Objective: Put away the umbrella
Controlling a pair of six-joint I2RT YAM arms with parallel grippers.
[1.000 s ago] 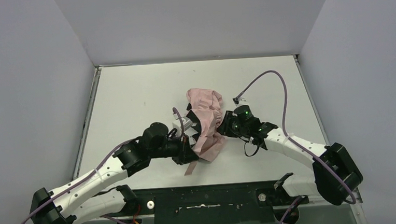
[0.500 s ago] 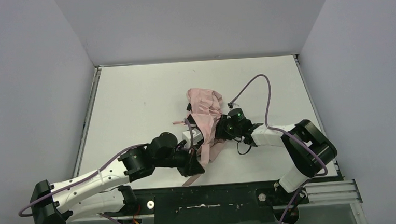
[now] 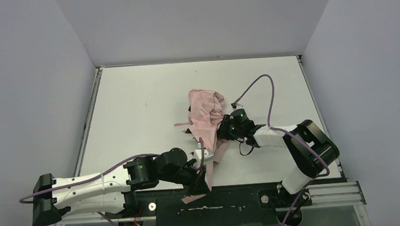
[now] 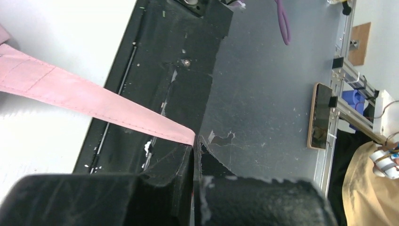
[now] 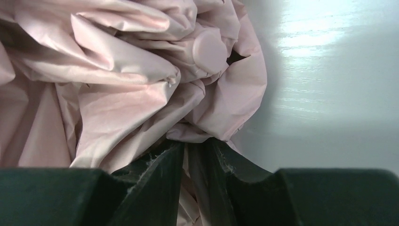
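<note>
At centre frame, pink umbrella [image 3: 206, 110] on the desk [image 3: 134, 106]; right jaws pinching canopy folds [image 5: 122, 94], left jaws clamped on its strap [image 4: 94, 101] over the black base plate [image 3: 235, 201].

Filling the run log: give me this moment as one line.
left hand: shut on strap, strap taut | right hand: shut on umbrella canopy | canopy bunched, strap unwrapped
</note>
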